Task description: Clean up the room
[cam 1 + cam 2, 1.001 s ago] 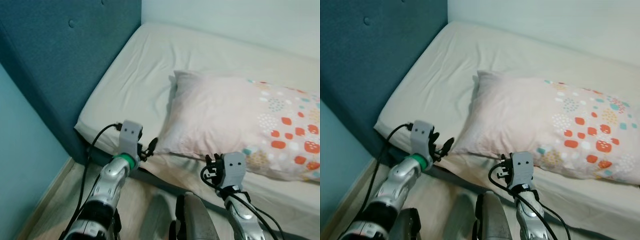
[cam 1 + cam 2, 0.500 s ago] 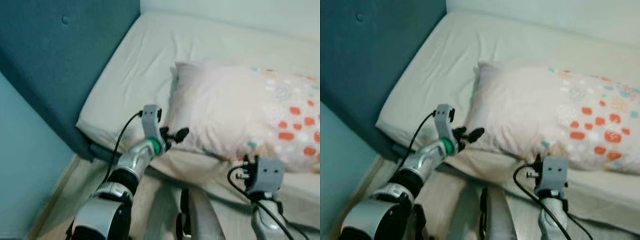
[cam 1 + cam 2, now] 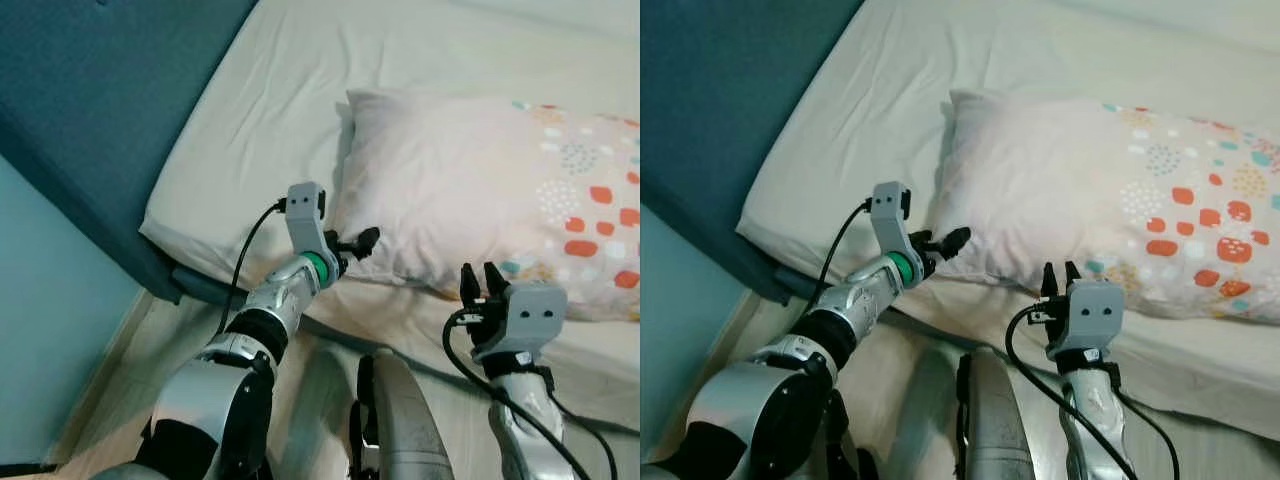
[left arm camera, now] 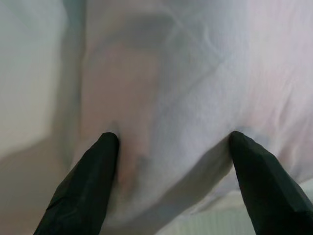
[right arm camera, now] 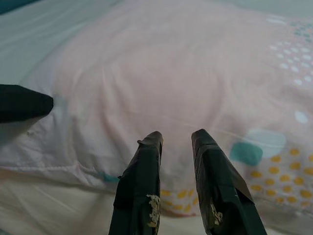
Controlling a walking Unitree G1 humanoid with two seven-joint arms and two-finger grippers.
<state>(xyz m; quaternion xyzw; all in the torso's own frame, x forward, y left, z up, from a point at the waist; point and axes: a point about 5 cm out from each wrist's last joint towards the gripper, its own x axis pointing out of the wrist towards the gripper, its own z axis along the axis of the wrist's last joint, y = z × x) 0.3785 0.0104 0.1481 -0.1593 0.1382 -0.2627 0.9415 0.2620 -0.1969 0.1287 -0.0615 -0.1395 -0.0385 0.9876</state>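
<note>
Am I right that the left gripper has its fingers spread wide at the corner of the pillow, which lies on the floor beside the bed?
Not quite: the pillow lies on the bed, not on the floor, as the left eye view shows. The rest holds: the left gripper is at the pillow's near corner, and the left wrist view shows its fingers spread wide against the fabric.

Soft, even, cool-tinted daylight; faint shadows under pillow (image 3: pixel 480 190); sharp head views, slightly blurred close-up in left wrist view.
</note>
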